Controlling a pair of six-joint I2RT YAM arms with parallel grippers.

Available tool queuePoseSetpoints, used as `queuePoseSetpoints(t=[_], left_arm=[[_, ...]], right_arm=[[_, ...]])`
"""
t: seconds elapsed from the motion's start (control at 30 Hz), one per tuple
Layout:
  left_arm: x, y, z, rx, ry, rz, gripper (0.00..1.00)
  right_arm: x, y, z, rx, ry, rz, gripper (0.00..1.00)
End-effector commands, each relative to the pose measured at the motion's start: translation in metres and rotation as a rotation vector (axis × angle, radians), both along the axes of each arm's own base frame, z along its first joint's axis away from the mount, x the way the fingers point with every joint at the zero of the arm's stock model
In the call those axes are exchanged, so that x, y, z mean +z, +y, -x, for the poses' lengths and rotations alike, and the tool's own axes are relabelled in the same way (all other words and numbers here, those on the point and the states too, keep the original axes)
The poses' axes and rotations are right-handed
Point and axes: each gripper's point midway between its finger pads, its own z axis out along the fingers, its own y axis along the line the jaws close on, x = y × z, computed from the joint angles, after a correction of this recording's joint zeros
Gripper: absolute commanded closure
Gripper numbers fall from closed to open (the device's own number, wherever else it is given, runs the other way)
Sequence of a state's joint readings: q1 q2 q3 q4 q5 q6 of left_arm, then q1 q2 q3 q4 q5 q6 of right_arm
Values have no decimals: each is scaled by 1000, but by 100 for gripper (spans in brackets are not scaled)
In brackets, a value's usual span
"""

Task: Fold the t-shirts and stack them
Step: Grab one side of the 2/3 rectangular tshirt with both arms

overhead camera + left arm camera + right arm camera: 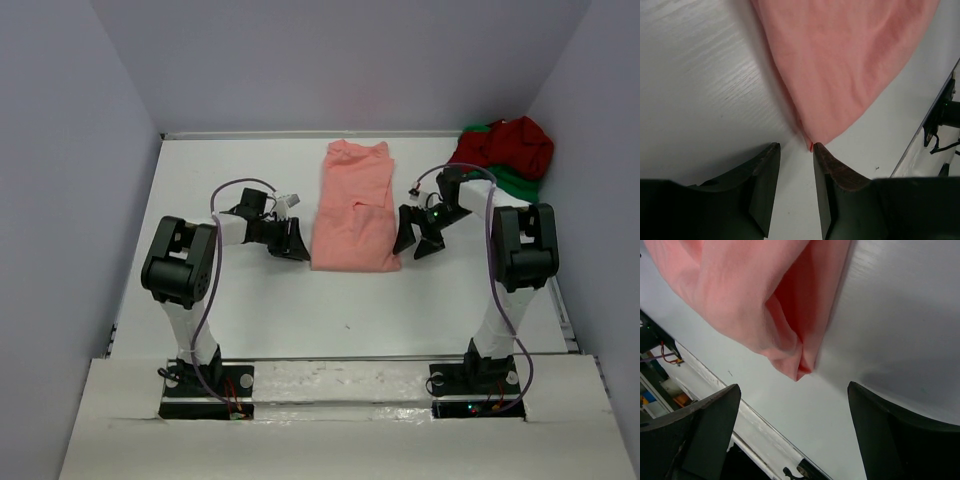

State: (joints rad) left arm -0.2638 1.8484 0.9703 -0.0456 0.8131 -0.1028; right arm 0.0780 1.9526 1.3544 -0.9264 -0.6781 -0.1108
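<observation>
Salmon-pink t-shirt lies mid-counter, folded into a long strip; dark red shirt and green shirt sit heaped far right. Left tool stands narrowly parted at its near-left corner, right tool gapes at the near-right; neither holds cloth. Next, probably: pinch both corners and fold them away.

The white bench carries a salmon-pink t-shirt, folded into a long strip and lying flat near its middle. Well to the right of that shirt, in the bench's back corner, a dark red t-shirt lies bunched, partly atop a crumpled green t-shirt.
</observation>
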Motion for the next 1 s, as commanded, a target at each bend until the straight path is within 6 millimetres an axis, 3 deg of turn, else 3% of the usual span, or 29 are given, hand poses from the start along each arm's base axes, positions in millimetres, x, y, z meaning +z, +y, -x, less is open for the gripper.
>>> queuePoseSetpoints(t=[0.0,0.2,0.53,0.6,0.67,0.8,0.97], left_arm=[[-9,-15,12,-51,43,4,55],[-11,-32,24,-101,52,10,55],[-6,-21,30,-83,-3,-44,58],[-3,-18,28,-78,-20,-57,58],[-1,-17,28,-75,-29,-64,59],[2,-16,26,-68,-43,-69,59],[0,-16,26,-69,-43,-69,59]], right_arm=[[-1,6,5,-1,17,-55,9],[-15,11,15,5,78,-99,11],[-19,16,18,21,112,-143,17],[-20,16,18,22,118,-148,22],[-20,17,18,24,120,-155,36],[-19,17,19,28,116,-157,50],[-19,16,22,30,109,-146,51]])
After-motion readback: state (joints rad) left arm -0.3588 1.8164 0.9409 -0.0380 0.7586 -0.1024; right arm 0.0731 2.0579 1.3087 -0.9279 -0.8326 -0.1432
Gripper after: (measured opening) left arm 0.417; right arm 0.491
